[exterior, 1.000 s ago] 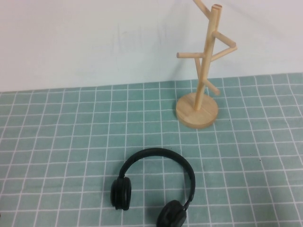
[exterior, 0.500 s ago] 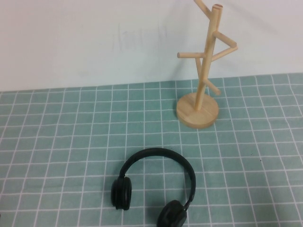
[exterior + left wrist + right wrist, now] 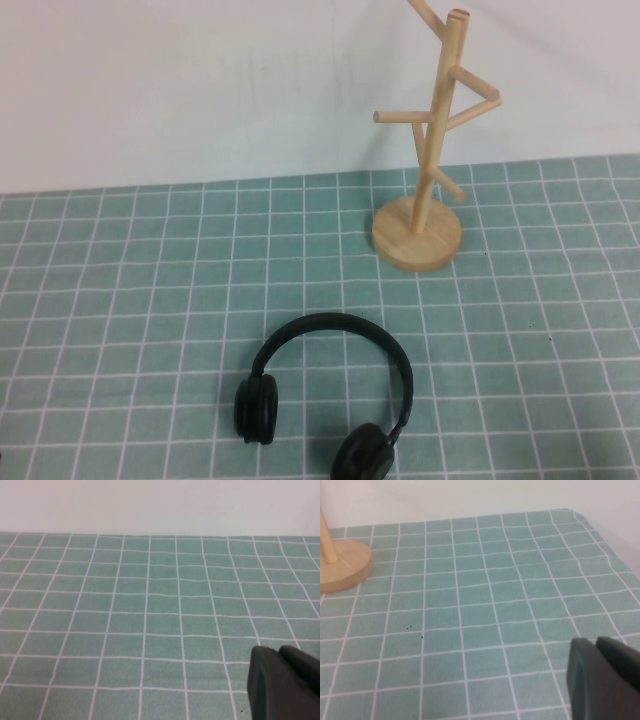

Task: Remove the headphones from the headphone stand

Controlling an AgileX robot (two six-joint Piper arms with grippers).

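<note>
Since the headphones (image 3: pixel 322 396) already lie flat on the counter (image 3: pixel 120 300), well apart from the headphone stand (image 3: pixel 420 200) with its bare pegs, your task looks done, so both arms sit parked low over the counter: right gripper (image 3: pixel 605 680) with fingers together, left gripper (image 3: pixel 282 685) fingers I cannot tell.

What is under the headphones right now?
Only the green grid cloth; the headphones lie flat on it, off the stand. Whatever the ear cups cover stays hidden. Both claws sit out of the high view.

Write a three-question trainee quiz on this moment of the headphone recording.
1. True or false: the headphones hang on the headphone stand.
2. Which is nearer the robot: A) headphones B) stand?
3. Fill in: the right gripper is ____ and holds nothing; like the left gripper, it shows only in its own wrist view.

Key: 1 false, they lie on the checked cloth; 2 A; 3 shut.
</note>
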